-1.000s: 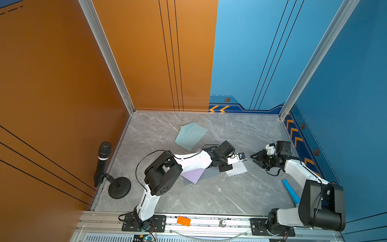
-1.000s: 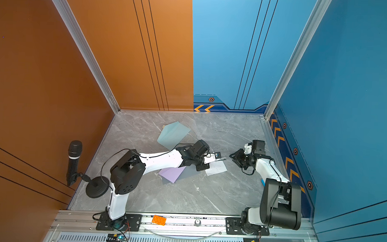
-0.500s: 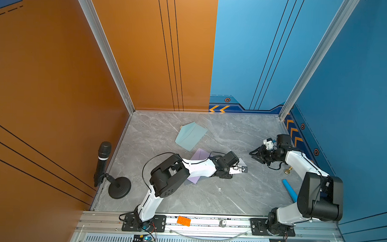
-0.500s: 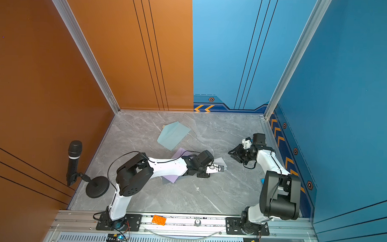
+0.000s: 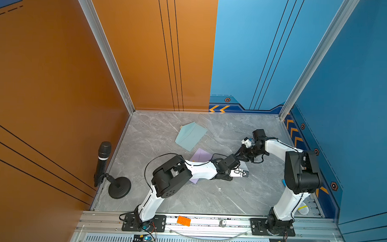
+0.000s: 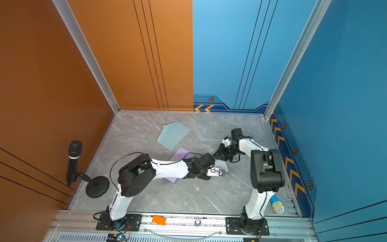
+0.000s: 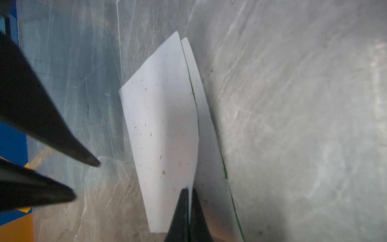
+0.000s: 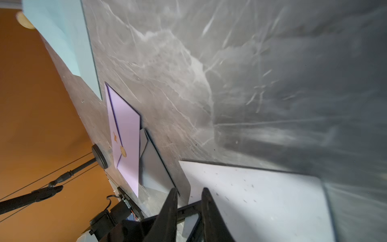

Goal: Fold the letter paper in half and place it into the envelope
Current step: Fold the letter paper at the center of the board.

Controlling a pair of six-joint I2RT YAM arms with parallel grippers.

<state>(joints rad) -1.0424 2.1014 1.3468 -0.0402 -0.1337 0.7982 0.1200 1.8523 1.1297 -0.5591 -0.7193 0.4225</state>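
The left claw (image 7: 189, 193) is clenched on the folded letter paper (image 7: 163, 130), pinching its edge. The right claw (image 8: 188, 196) hangs just beside the same paper, jaws parted, gripping nothing. The paper rests on the desk (image 5: 207, 197) near the lilac envelope (image 8: 125, 134), which is partly hidden under the left arm (image 5: 199, 168) in both top views. A pale blue envelope (image 5: 191, 135) lies just beyond the lilac envelope.

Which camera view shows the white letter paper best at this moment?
The left wrist view: the white letter paper appears almost whole, both layers visible, pinched by the left gripper. The right wrist view shows one part; both top views only a sliver.
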